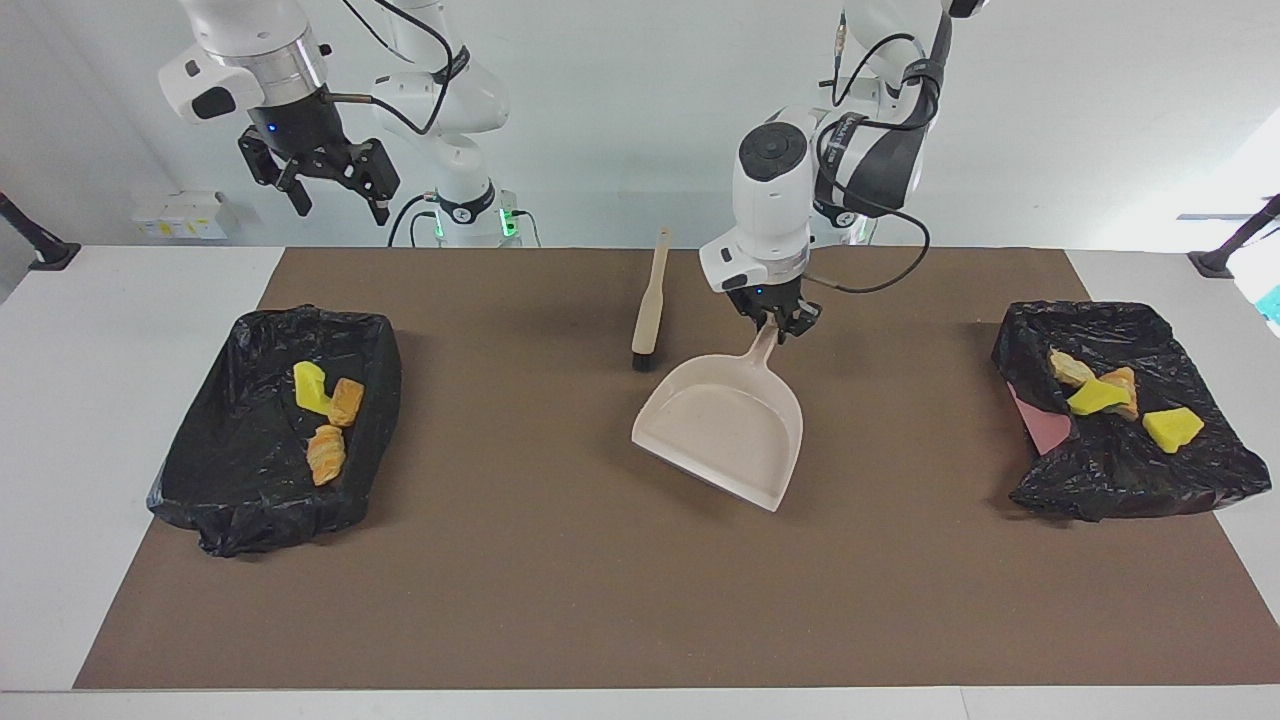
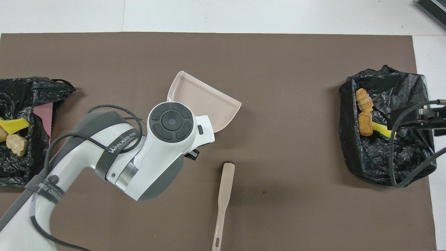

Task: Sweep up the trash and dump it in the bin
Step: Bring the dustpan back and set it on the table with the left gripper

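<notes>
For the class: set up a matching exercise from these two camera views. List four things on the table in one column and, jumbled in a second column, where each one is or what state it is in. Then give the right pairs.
Things
1. dustpan
2. brush
3. right tool
4. yellow-and-green sponge

Places or states
A. open, raised over the table edge at the right arm's end
B. in the black-lined bin beside two bread lumps
C. lying untouched on the brown mat, beside the dustpan's handle
D. empty, handle gripped by the left tool

Pairs: 1-D, 2-C, 3-A, 4-B

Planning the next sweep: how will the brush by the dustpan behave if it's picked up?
The brush looks like a thin one-piece handle, so probably stiff and light. Its dark bristle end may make it tip that way. It lies flat, so it's unlikely to roll.
</notes>
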Controlling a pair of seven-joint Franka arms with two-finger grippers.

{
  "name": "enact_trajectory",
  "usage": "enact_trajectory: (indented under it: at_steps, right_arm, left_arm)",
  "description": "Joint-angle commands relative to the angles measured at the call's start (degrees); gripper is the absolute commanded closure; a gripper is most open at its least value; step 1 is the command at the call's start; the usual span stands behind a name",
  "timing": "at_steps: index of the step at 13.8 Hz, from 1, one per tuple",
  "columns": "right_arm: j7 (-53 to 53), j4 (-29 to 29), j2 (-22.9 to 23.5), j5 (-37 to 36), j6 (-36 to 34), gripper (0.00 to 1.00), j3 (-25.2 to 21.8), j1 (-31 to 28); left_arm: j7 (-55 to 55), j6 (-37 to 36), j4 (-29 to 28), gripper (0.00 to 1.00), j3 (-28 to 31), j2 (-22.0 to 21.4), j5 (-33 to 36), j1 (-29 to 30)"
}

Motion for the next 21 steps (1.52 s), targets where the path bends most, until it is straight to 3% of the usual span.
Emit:
enact_trajectory:
  at_steps: [1, 6, 9, 11, 12, 21]
  right_arm:
    - [-1.5, -1.3, -1.2, 0.2, 0.1, 0.0, 0.2, -0.4]
    - [-1.4, -1.3, -1.2, 0.2, 0.3, 0.0, 0.2, -0.4]
    - [-1.5, -1.3, -1.2, 0.3, 0.3, 0.0, 0.2, -0.4]
    - [-1.5, -1.3, -1.2, 0.3, 0.4, 0.0, 0.2, -0.4]
    - [-1.4, -1.3, -1.2, 0.2, 0.3, 0.0, 0.2, -0.4]
    - [-1.5, -1.3, -1.2, 0.3, 0.4, 0.0, 0.2, -0.4]
  left_arm:
    - [-8.3, 3.7, 1.2, 1.0, -0.5, 2.8, -1.6, -1.8]
    - [-17.9, 9.7, 1.2, 1.0, -0.6, 6.9, -3.7, -4.3]
    - [-25.6, 14.1, 2.9, 1.0, -0.9, 12.5, -2.7, -6.0]
    - [-27.1, 14.2, 4.2, 1.0, -0.9, 14.0, -2.4, -6.4]
    - [-27.0, 14.4, 4.3, 0.01, -0.8, 14.0, -2.1, -6.4]
    - [-25.6, 12.7, 4.4, 0.0, 2.0, 8.2, -1.6, -1.2]
